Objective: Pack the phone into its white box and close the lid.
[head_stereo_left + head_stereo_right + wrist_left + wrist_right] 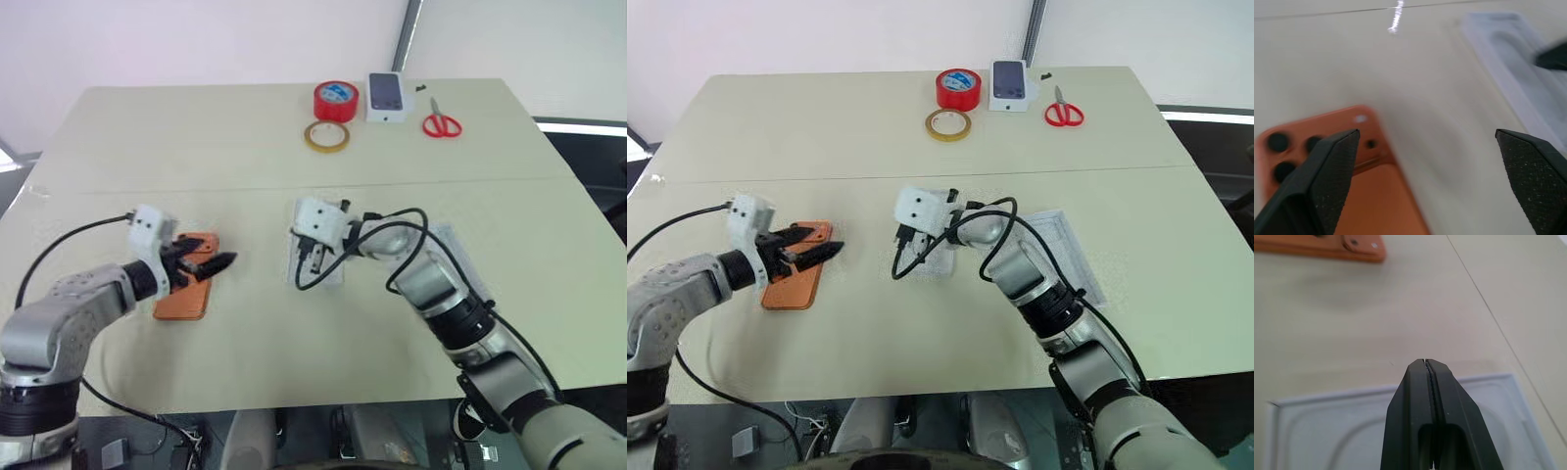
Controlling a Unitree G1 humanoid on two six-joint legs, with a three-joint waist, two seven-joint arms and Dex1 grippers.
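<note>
So far: nothing is packed; the phone (182,302) lies camera-side up on the bare worktop (294,362), toward its near-left corner.
Left gripper (221,255): fingers spread wide, empty, poised over the phone's far end.
Right gripper (1426,363): pinched shut on nothing, above a flat white insert (331,276) at mid-worktop.
White box and lid: a white flat piece (1068,245) lies partly under the right forearm; I cannot tell which part it is.
Left to do: by my reading everything, that is, grasp the phone, seat it, fit the lid.
Open room: wide bare surface between phone and insert, and behind both.
Far edge: red tape roll (335,100), tan tape ring (325,136), small carton (387,96) and scissors (442,123), well apart from the work.
Near edge: the phone sits fairly close to it.
</note>
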